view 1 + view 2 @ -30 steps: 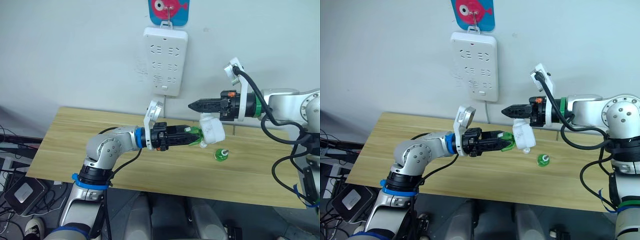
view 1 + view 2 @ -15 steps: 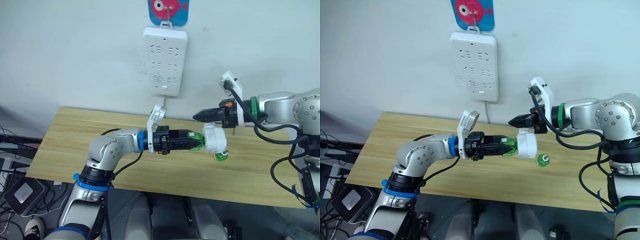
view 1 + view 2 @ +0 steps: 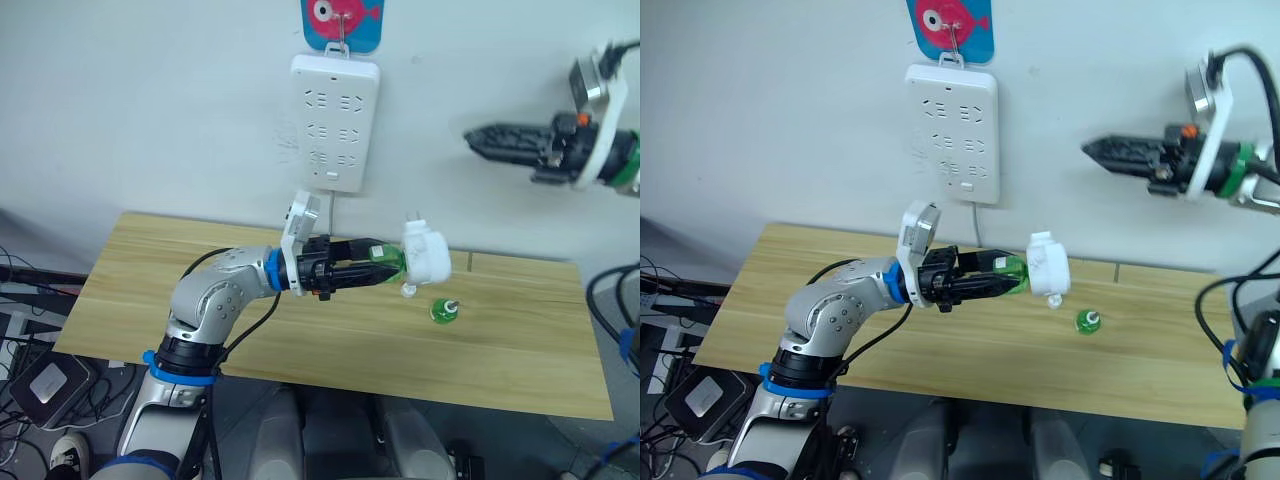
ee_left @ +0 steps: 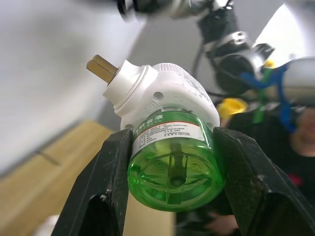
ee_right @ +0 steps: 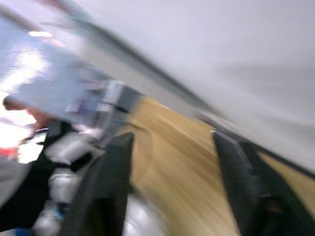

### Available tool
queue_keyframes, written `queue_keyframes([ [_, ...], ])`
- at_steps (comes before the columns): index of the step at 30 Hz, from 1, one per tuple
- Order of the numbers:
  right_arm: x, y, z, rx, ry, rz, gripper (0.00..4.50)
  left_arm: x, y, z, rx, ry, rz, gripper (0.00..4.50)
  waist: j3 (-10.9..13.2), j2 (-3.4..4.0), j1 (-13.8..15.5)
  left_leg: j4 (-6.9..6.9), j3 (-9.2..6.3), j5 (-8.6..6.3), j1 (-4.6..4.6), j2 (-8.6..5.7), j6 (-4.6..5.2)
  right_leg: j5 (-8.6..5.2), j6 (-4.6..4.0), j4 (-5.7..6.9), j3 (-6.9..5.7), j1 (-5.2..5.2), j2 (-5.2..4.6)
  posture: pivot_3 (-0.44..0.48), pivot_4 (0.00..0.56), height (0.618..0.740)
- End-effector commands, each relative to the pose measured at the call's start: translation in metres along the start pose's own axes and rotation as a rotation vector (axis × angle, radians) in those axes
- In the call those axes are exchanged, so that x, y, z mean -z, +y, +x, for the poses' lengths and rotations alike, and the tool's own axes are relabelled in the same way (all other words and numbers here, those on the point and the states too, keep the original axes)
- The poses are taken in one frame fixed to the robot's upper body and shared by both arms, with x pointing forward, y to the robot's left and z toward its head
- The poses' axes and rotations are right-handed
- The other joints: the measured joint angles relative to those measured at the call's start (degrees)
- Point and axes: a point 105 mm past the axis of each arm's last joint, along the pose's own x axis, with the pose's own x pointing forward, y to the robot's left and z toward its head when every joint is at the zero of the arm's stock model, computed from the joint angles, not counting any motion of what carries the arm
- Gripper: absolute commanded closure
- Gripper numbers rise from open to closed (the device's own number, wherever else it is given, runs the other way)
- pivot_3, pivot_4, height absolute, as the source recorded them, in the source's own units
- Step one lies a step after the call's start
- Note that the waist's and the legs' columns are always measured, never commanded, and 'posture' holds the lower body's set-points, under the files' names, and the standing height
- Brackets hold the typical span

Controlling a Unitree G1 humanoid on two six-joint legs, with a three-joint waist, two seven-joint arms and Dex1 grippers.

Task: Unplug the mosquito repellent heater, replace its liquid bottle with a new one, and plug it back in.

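**Fresh bottle seated in the heater, assembly held clear of the table**

Gripping the green liquid bottle (image 4: 173, 162) by its sides with the left gripper (image 3: 372, 272), both black fingers (image 4: 110, 182) clenched against the plastic, as seen in the left wrist view. Carrying the mosquito repellent heater (image 3: 424, 255) on the bottle's neck, at about 3 o'clock from the gripper in the left eye view, well above the wooden table (image 3: 520, 345) and touching nothing else. Pointing the two metal prongs (image 4: 101, 68) up and away from the bottle, a pose apparently suited to a later push into a socket.

Holding by the bottle rather than the white shell, probably because the bottle has just been fitted into it, leaving shell and prongs free.

Hanging high at about 2 o'clock, well apart from the heater, with the right gripper (image 3: 505, 143) released and empty; the right wrist view showing its fingers (image 5: 115, 172) spread with only table and wall between them.

Lying on the table at about 5 o'clock from the heater, a second small green bottle (image 3: 443, 310), most likely the used one set aside.

Waiting at about 11 o'clock above the heater, the wall-hung white power strip (image 3: 335, 123) under a fish-shaped hook (image 3: 342, 20); replugging not yet done.
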Motion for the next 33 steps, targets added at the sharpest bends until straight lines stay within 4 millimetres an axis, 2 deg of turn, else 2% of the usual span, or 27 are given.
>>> queue_keyframes([
  [1, 0.028, 0.008, -0.007, -0.066, 0.089, -0.003, 0.33, -0.017, 0.000, 0.003, -0.007, -0.061, 0.126, 2.25, 0.00, 0.00, -0.12, 0.01, 0.02, 0.00, 0.00, 0.01, 0.00, 0.00, 0.00, 0.00, 0.02, -0.01, 0.00, -0.120, 0.310, 0.740],
  [2, 0.036, 0.010, -0.007, -0.094, 0.106, 0.010, 0.04, -0.018, 0.001, 0.003, -0.009, -0.062, 0.132, 2.25, 0.00, 0.01, -0.21, -0.01, 0.06, 0.00, 0.00, 0.00, 0.00, 0.00, 0.00, 0.03, 0.07, -0.03, 0.00, -0.120, 0.310, 0.740],
  [5, 0.051, 0.020, -0.004, -0.194, 0.129, 0.040, 0.04, -0.016, 0.002, 0.003, -0.009, -0.057, 0.144, 2.25, -0.01, 0.02, -1.16, 0.02, 0.11, 0.00, 0.03, 0.01, 0.00, 0.00, 0.00, 0.10, 0.12, -0.04, 0.01, -0.110, 0.306, 0.740],
  [9, 0.059, 0.032, -0.001, -0.267, 0.122, 0.068, 0.04, -0.014, 0.001, 0.004, 0.005, -0.051, 0.126, 2.25, -0.01, 0.02, -1.44, 0.04, 0.06, 0.01, 0.06, 0.06, 0.01, 0.00, 0.00, 0.13, 0.09, -0.01, 0.10, -0.106, 0.303, 0.740],
  [19, 0.066, 0.039, 0.023, -0.266, 0.102, 0.085, 0.04, -0.013, -0.012, 0.011, 0.078, -0.042, 0.070, 2.25, -0.01, 0.02, -1.25, 0.06, 0.01, 0.01, 0.03, 0.06, 0.00, 0.00, 0.01, 0.11, 0.06, -0.01, 0.09, -0.091, 0.295, 0.740],
  [30, 0.069, 0.051, 0.036, -0.328, 0.108, 0.068, 0.04, -0.012, -0.016, 0.017, 0.111, -0.047, 0.029, 2.25, -0.01, 0.02, -1.09, 0.06, -0.01, 0.01, 0.03, 0.07, 0.00, 0.00, 0.01, 0.12, 0.02, -0.01, 0.09, -0.089, 0.295, 0.740],
  [33, 0.067, 0.051, 0.036, -0.336, 0.096, 0.077, 0.64, -0.011, -0.017, 0.018, 0.123, -0.044, 0.016, 2.25, -0.01, 0.02, -0.96, 0.06, -0.01, 0.01, 0.03, 0.07, 0.00, 0.00, 0.01, 0.12, 0.02, -0.01, 0.09, -0.089, 0.297, 0.740],
])
